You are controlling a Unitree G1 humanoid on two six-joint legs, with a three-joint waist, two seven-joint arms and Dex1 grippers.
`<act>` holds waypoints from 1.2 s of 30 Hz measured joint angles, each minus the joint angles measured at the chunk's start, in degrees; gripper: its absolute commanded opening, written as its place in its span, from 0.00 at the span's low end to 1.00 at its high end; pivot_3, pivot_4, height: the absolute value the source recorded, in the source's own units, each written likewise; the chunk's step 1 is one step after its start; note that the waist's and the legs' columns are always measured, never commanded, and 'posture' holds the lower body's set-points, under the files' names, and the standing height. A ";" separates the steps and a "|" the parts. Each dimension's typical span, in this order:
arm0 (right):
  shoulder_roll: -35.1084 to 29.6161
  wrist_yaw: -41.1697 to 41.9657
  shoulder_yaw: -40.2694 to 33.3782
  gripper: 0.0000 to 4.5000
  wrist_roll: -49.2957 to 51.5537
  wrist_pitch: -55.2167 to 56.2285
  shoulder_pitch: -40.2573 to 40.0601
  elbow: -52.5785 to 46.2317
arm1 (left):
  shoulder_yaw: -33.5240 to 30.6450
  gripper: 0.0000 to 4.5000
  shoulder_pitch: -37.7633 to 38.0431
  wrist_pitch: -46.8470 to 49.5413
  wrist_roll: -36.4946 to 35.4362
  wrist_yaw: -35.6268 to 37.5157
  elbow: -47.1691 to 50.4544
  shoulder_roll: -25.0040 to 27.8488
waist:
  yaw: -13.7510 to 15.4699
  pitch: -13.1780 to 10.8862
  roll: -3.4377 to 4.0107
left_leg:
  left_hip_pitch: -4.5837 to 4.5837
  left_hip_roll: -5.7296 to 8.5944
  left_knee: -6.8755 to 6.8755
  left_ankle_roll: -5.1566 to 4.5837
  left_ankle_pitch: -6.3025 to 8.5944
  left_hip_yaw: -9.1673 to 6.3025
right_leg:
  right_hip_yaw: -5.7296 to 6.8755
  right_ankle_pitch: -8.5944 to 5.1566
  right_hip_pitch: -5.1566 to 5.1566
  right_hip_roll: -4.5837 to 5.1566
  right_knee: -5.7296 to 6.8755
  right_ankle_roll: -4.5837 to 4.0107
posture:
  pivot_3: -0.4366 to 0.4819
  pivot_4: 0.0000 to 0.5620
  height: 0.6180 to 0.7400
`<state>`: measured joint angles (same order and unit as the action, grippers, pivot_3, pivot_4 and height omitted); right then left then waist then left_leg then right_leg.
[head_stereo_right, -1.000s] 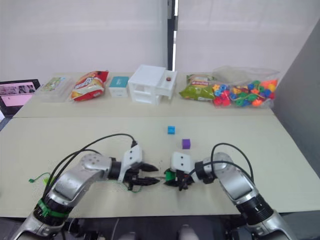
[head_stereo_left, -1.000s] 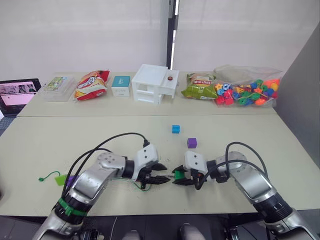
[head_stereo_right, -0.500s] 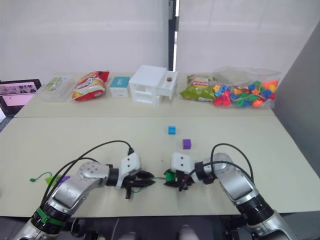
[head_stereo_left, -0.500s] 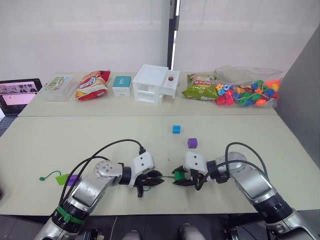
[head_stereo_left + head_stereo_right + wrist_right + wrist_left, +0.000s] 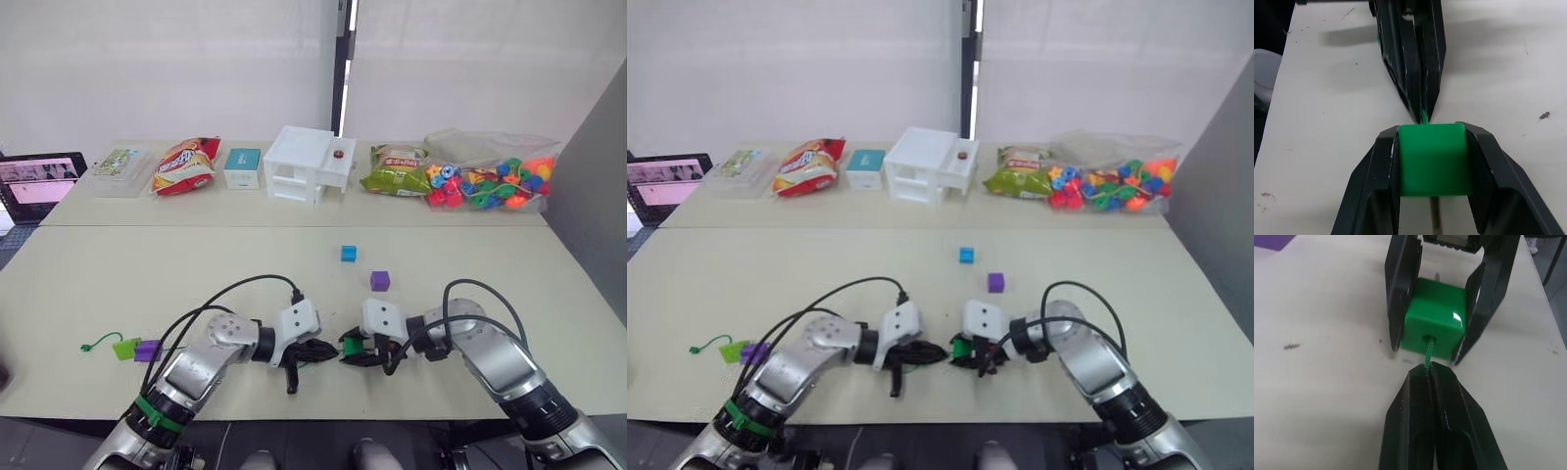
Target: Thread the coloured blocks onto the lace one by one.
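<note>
Right gripper clamps green block, left gripper pinches lace through it; two threaded apparently, blue, purple remain.

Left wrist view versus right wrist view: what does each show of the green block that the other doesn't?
The left wrist view alone shows the hole in the green block, with the lace entering it from the shut left end effector, and a purple block's corner. The right wrist view shows more of the lace's silvery tip emerging from the block's far side. Both show the right end effector clamped on the block over the table.
</note>
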<state>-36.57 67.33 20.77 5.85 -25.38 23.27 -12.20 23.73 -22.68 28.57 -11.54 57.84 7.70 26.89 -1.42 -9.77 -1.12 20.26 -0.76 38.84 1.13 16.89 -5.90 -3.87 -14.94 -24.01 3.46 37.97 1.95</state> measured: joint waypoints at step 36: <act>-12.79 -2.34 -13.68 1.00 8.94 -6.45 -10.57 -11.61 | 6.02 0.67 -6.63 -7.15 3.67 3.66 -8.08 -5.61 | 0.28 -0.01 -0.02 | 0.03 -0.02 0.02 0.00 0.00 0.10 | -0.05 -0.01 0.03 -0.04 -0.18 0.01 | 0.48 0.27 1.00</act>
<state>-49.37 64.99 7.08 14.78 -31.83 12.70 -23.81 29.75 -29.31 21.43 -7.87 61.49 -0.39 21.28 -1.14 -9.78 -1.14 20.29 -0.78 38.86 1.13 16.89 -5.80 -3.92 -14.94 -23.98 3.43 37.80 1.96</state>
